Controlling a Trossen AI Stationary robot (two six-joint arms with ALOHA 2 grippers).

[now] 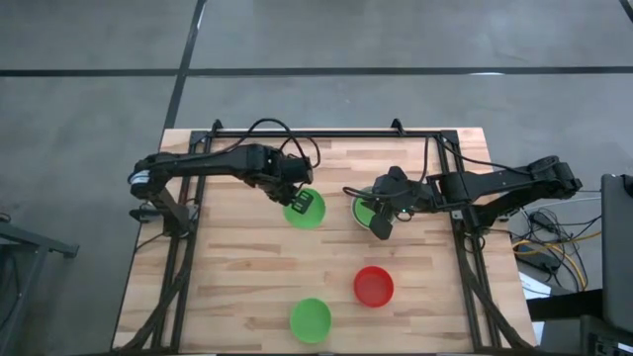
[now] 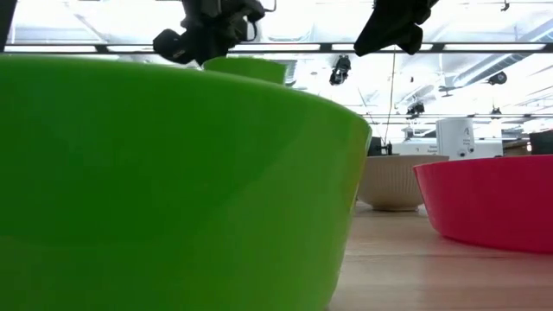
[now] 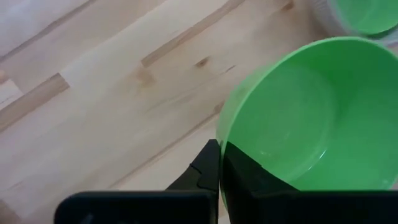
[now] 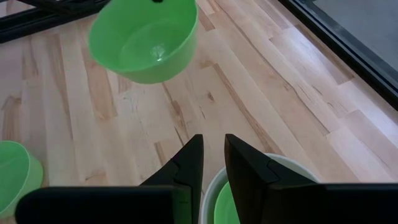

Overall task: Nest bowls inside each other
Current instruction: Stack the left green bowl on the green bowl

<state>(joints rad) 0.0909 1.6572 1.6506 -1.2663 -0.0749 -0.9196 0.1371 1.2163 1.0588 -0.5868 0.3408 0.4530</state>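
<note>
My left gripper (image 1: 297,198) is shut on a green bowl (image 1: 305,209) held above the table's middle; the same bowl shows in the right wrist view (image 4: 144,37) and high in the low view (image 2: 246,67). To its right a pale bowl (image 1: 362,198) stands on the table with a green bowl (image 4: 222,205) nested inside. My right gripper (image 4: 211,140) hangs open above that pale bowl's rim (image 4: 292,168), with nothing between its fingers. A red bowl (image 1: 374,285) and another green bowl (image 1: 310,318) rest on their bases near the front edge. My left gripper pinches the green bowl's rim (image 3: 219,134), one finger (image 3: 249,177) inside the bowl and one (image 3: 205,171) outside against its wall. The fingers come steeply from above. The bowl hangs tilted, lifted clear of the table.
Black frame rails (image 1: 326,133) run along the table's far, left and right sides. In the low view the near green bowl (image 2: 173,181) fills the foreground, with the red bowl (image 2: 492,203) to its right. Bare wood lies between the held bowl and the front bowls.
</note>
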